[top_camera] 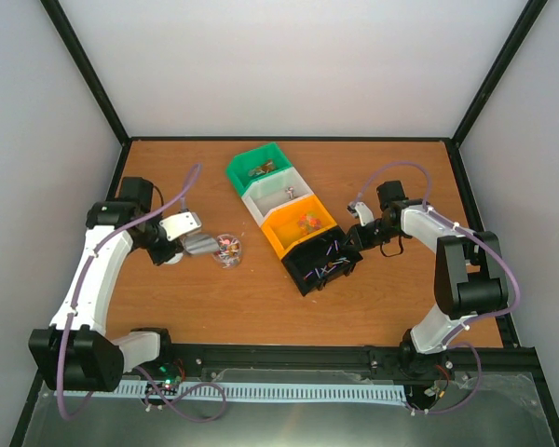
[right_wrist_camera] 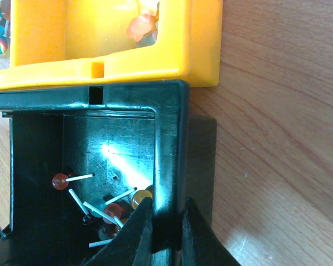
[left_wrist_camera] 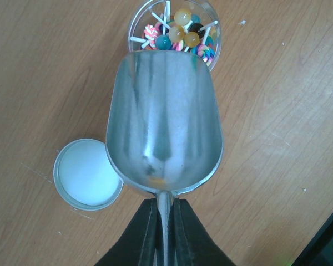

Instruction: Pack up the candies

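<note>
My left gripper (left_wrist_camera: 165, 208) is shut on the handle of a metal scoop (left_wrist_camera: 164, 122), seen in the top view (top_camera: 199, 244) too. The scoop's mouth rests at a small clear round jar (left_wrist_camera: 175, 30) holding several candies (left_wrist_camera: 183, 27), tiny lollipops in mixed colours. The scoop bowl looks nearly empty. My right gripper (right_wrist_camera: 165, 221) is shut on the right wall of the black bin (right_wrist_camera: 169, 160), which holds several candies (right_wrist_camera: 108, 208) on white sticks. More candies (right_wrist_camera: 140, 25) lie in the orange bin (right_wrist_camera: 127, 61). The right gripper also shows in the top view (top_camera: 357, 233).
A round jar lid (left_wrist_camera: 87, 174) lies on the table left of the scoop. Four bins stand in a diagonal row: green (top_camera: 258, 168), white (top_camera: 278, 197), orange (top_camera: 303, 223), black (top_camera: 324, 261). A black rail (top_camera: 289, 356) runs along the table's near edge.
</note>
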`<state>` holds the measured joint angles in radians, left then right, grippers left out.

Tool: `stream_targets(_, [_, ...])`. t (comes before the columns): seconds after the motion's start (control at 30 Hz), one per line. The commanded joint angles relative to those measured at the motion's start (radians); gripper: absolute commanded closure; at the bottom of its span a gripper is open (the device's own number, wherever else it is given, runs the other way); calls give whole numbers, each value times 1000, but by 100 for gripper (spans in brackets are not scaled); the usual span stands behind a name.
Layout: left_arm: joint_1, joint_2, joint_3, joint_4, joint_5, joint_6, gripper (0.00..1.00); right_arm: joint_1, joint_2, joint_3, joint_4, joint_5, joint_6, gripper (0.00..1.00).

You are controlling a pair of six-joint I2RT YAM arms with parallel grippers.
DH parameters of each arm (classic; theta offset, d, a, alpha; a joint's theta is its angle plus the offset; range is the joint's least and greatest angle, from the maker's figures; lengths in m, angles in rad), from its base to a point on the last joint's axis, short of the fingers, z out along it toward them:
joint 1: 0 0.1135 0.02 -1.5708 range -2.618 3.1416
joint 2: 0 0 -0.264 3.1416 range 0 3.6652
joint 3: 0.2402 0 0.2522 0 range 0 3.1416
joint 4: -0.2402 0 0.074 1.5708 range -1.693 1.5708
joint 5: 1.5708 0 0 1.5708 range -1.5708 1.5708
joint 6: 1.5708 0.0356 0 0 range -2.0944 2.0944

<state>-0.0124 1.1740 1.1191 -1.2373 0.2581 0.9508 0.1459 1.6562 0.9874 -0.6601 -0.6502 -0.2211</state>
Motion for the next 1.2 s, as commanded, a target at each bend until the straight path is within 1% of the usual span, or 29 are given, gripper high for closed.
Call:
stream_targets(0.0, [-6, -19, 52, -21, 24, 13, 99, 4, 14, -3, -9, 22, -23, 97])
stream_targets(0.53, [-7, -32, 66, -7, 55, 0, 99, 4, 6, 10, -15, 47, -31, 96])
stream_targets(0.63, [-7, -7, 85, 4, 103, -55, 99, 4, -4, 9, -10, 72, -30, 96])
stream_targets(0.77, [-8, 61, 113, 64, 166, -184, 99, -3, -8, 11, -14, 104, -37, 96])
stream_targets(0.87, [-7, 117, 132, 109, 241, -277, 99, -21, -7, 17, -27, 123, -59, 96])
stream_targets(1.03, [-11, 154, 156, 173, 331, -339, 99, -65, -9, 19, -41, 129, -88, 94])
stream_targets(1.1, [-52, 151, 163, 190, 316, -358, 99, -71, -9, 22, -46, 108, -89, 94])
stream_targets(1.17, [-146, 152, 180, 186, 242, -369, 99, -71, -10, 21, -50, 81, -86, 95])
